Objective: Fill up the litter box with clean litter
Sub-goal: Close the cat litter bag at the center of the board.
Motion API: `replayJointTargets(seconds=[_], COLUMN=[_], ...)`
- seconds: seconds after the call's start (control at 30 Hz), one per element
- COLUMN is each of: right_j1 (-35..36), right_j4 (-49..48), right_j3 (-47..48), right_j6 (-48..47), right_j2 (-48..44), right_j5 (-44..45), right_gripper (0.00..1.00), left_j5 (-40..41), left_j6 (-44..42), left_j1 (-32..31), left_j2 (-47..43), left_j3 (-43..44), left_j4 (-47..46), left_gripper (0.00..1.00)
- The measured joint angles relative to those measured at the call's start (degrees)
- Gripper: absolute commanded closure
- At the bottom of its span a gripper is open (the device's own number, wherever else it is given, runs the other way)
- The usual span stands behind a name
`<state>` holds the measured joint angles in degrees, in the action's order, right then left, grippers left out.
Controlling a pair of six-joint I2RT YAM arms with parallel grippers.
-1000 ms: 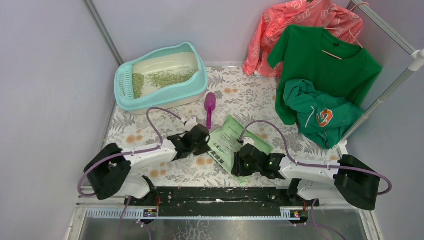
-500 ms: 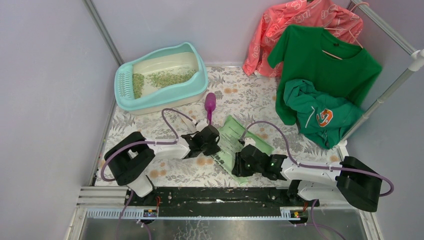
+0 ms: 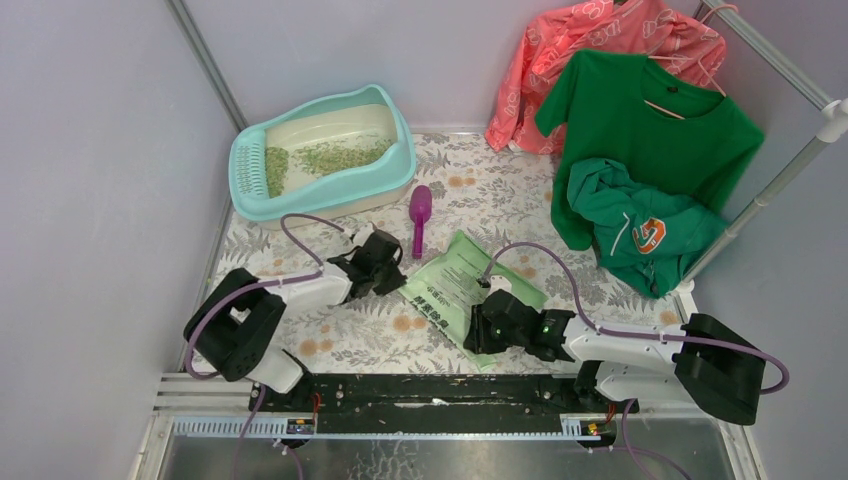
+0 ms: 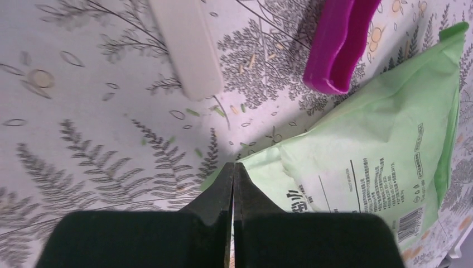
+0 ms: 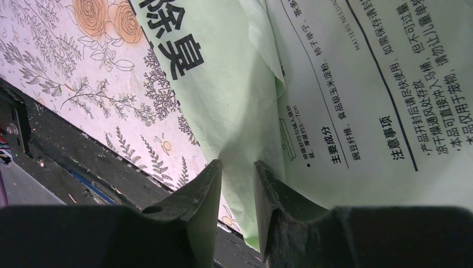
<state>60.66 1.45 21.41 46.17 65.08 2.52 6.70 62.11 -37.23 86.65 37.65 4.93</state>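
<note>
Fingers of our left gripper (image 4: 233,166) are pressing flat together, tip to tip, right at the near-left corner of the bag (image 4: 362,145); we cannot tell whether any of its film is caught between them. Fingers of our right gripper (image 5: 237,167) are part open at the near edge of that same bag, and the pale green film is showing in the gap between them. From above, we are seeing the bag lying flat and printed side up on the flowered cloth (image 3: 500,195), between the two grippers. A few stray grains (image 4: 192,111), green and beige, are lying on the cloth just ahead of the left fingers. Just beside the far-left corner of the bag, the purple scoop (image 3: 420,212) is resting on the cloth with its handle pointing back toward the bag. Farther out, the litter box (image 3: 330,192) is sitting at an angle in the far-left part of the table, well apart from both grippers, with its grate (image 3: 250,170) at the left end. Inside it the litter (image 3: 335,155) is lying in a thin patch next to the grate and across the middle, with bare cream floor showing behind it. On the far right, a green shirt (image 3: 650,130) and a pink top (image 3: 600,40) are hanging from a rail.
</note>
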Motion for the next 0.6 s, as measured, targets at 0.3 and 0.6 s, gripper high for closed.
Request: replayJointTargets(seconds=[0.3, 0.6], right_j1=[0.0, 0.0], right_j4=[-0.2, -0.2], right_j3=[-0.1, -0.1], right_j6=[0.0, 0.0], right_j2=[0.2, 0.2], right_j5=[0.0, 0.0], right_gripper=[0.64, 0.63], left_j5=[2.3, 5.2], left_j6=[-4.1, -8.4], left_j1=[4.5, 12.1], left_j2=[-7.0, -8.4], left_j3=[2.8, 9.8], left_j4=[10.4, 15.9], left_gripper=[0.96, 0.67])
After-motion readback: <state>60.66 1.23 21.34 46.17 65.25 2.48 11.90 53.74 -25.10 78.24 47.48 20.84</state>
